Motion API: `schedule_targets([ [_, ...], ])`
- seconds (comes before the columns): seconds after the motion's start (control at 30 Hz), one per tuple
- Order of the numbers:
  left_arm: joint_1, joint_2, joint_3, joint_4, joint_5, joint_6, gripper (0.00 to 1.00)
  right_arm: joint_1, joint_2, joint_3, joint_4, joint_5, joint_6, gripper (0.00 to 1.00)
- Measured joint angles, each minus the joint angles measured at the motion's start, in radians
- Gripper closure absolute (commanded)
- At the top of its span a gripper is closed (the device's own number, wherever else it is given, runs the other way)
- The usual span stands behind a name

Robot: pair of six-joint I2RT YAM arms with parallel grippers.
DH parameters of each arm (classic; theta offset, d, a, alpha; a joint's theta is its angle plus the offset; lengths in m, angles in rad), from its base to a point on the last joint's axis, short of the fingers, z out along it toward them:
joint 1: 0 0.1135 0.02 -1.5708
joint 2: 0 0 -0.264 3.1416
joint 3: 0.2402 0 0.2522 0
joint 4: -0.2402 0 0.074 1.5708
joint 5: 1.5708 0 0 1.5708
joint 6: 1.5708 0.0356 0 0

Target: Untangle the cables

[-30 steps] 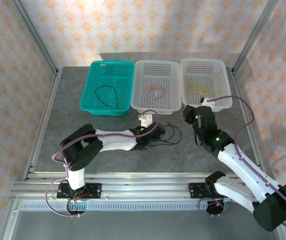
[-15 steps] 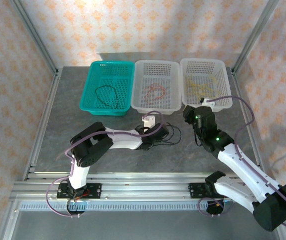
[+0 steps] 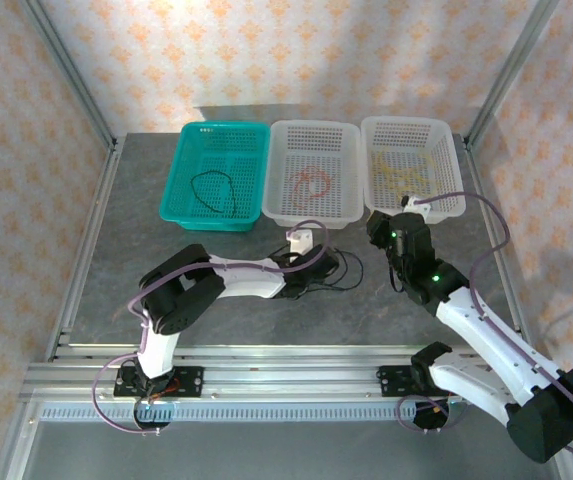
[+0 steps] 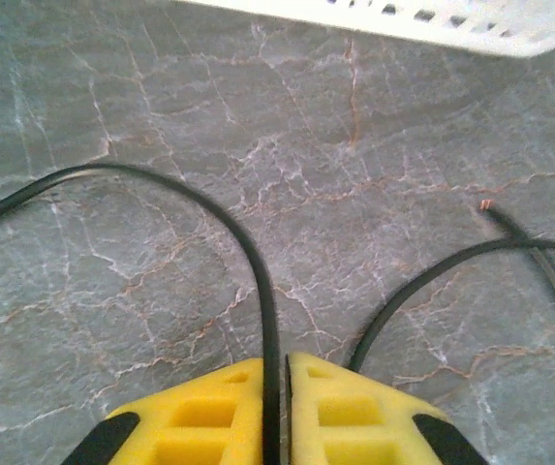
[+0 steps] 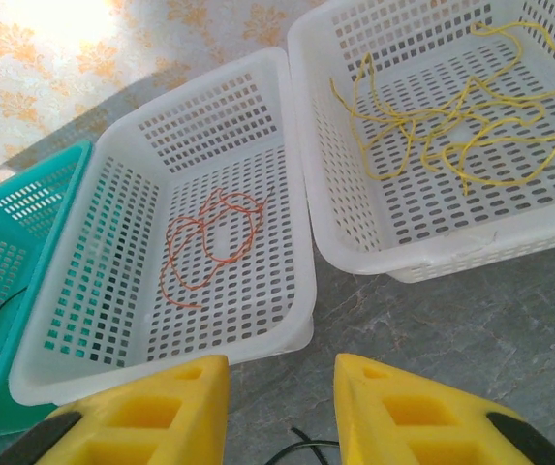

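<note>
Left wrist view: left gripper (image 4: pixel 275 378) clamped on thin black cable (image 4: pixel 214 199); right gripper (image 5: pixel 282 387) fingers apart, empty. Thin yellow wires (image 5: pixel 432 116), orange-red wire (image 5: pixel 209 242) already in white plastic baskets (image 5: pixel 432 257); black one left.

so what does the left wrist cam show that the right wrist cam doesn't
Left wrist, not right wrist: the left gripper pinched shut on a black cable, and a cut cable end showing copper.
Right wrist, not left wrist: the right gripper open and empty, the orange-red cable in the middle white basket, the yellow cable in the right white basket, and a teal basket.
Both: the grey marbled table, black cable lying on it, and a white basket rim.
</note>
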Motion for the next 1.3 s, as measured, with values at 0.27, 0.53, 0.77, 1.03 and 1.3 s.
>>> schedule_targets([
  [0.27, 0.0, -0.19, -0.014, -0.008, -0.02, 0.036, 0.92, 0.0, 0.002, -0.129, 0.011, -0.098, 0.094, 0.55],
  [0.53, -0.001, -0.322, -0.04, -0.008, -0.03, 0.106, 0.99, 0.001, 0.061, -0.213, 0.101, -0.261, 0.152, 0.44],
  [0.77, -0.013, -0.44, -0.059, -0.005, -0.002, 0.208, 1.0, 0.024, 0.146, -0.214, 0.258, -0.42, 0.183, 0.4],
  [1.03, -0.013, -0.579, -0.097, 0.079, 0.076, 0.277, 1.0, 0.06, 0.269, -0.214, 0.371, -0.475, 0.225, 0.47],
  [1.3, -0.013, -0.62, -0.106, 0.135, 0.157, 0.337, 1.0, 0.06, 0.446, -0.193, 0.429, -0.468, 0.303, 0.6],
])
